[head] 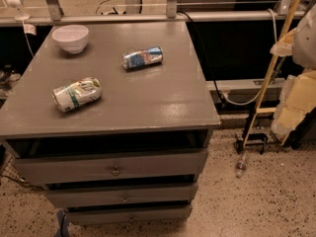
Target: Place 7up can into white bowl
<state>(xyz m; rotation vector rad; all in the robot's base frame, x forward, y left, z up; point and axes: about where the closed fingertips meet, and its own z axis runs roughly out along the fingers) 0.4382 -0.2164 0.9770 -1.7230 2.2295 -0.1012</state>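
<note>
The 7up can (77,94) lies on its side near the front left of the grey drawer table (148,98). It is whitish-silver with green markings and slightly dented. The white bowl (70,37) stands upright at the back left corner, apart from the can, and looks empty. My gripper (297,100) shows as pale cream shapes at the right edge of the view. It is off the table's right side, far from both can and bowl, and holds nothing that I can see.
A blue and silver can (142,58) lies on its side in the middle back of the table. A metal rail (148,17) runs behind the table. A wooden pole (271,68) leans at the right over speckled floor. Drawers (114,170) face front.
</note>
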